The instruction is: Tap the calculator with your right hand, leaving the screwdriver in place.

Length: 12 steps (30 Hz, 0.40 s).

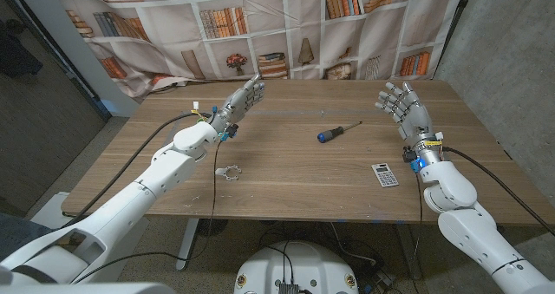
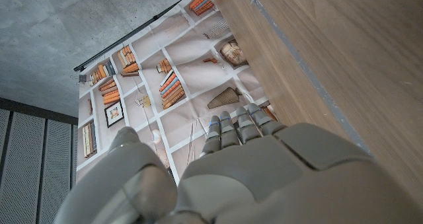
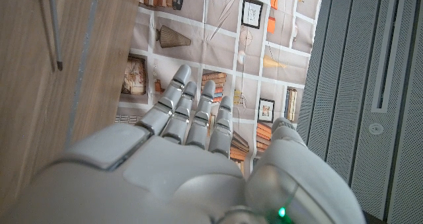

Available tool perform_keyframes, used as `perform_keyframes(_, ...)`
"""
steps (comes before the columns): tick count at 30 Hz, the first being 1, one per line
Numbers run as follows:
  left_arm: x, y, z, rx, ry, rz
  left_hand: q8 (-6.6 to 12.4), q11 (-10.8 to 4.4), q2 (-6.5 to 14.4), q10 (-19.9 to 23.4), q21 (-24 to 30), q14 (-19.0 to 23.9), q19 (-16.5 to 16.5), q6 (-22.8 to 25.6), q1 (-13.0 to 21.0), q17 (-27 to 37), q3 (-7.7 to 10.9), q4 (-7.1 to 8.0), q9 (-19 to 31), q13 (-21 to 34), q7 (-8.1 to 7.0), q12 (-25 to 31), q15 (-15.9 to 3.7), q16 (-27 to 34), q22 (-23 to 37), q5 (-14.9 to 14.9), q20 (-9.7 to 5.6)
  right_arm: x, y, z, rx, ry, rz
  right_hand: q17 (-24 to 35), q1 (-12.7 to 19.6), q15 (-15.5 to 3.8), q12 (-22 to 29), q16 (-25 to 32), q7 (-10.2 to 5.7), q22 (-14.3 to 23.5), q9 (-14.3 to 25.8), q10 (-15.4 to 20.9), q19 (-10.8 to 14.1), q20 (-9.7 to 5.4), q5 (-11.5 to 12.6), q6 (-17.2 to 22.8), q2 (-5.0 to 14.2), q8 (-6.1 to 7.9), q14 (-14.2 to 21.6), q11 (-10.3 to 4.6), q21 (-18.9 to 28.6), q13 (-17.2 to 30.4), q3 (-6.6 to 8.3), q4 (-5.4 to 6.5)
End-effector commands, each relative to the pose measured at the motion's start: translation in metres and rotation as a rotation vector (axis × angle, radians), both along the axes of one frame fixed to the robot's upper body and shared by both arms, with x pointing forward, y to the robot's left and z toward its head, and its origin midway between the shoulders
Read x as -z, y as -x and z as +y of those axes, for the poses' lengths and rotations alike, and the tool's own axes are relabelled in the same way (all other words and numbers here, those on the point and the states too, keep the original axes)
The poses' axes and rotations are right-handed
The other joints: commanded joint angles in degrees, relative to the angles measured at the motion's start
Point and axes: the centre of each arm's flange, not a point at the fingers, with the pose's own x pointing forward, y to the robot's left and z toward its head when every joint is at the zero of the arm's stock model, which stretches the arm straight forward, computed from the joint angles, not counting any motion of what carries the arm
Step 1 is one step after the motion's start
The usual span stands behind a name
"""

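Over on the left side of the worktop (image 1: 286,168), the left hand (image 1: 241,99) is raised near the far edge, fingers straight and slightly apart, holding nothing. A small metal ring (image 1: 229,172) lies nearer the front. Toward the middle rests the screwdriver (image 1: 339,132), blue handle pointing front-left. The calculator (image 1: 385,174) sits near the front edge, just beside the right wrist. The right hand (image 1: 402,104) is up in the air beyond it, fingers spread and empty. To tap cleanly, I'd say it should draw back and drop straight onto the calculator, staying well away from the screwdriver.
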Motion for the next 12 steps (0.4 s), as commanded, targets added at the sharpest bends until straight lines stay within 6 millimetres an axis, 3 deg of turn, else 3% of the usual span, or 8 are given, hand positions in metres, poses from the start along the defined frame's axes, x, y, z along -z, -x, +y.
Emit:
perform_keyframes(1,0.007,0.008,0.007,0.002,0.008,-0.005,-0.15,-0.05,0.23,-0.22,-0.27,-0.46,-0.54,-0.10,-0.01,0.22,-0.13,-0.04,0.19,0.21,-0.09,-0.05,0.11,-0.12,0.35,0.00,-0.11,-0.003,-0.021,0.009,-0.049,-0.006,0.031,0.08,-0.89,0.16,-0.24,-0.14,0.25,-0.01,0.16,-0.25,-0.34,0.13,0.02,-0.61,-0.08,-0.16,-0.33,-0.03,-0.24,0.09,-0.29,-0.06)
perform_keyframes(12,0.015,0.013,0.023,-0.022,0.040,-0.013,-0.16,-0.09,0.28,-0.26,-0.54,-0.60,-0.73,-0.12,0.02,0.22,-0.25,0.01,0.19,0.21,-0.15,-0.03,0.00,-0.11,0.35,0.00,-0.15,-0.009,-0.025,0.016,-0.037,0.019,0.044,0.15,-1.59,0.10,-0.22,-0.17,0.24,-0.18,0.15,0.37,0.78,0.35,-0.13,-0.59,-0.14,0.17,0.58,-0.20,-0.11,0.12,-0.57,0.14)
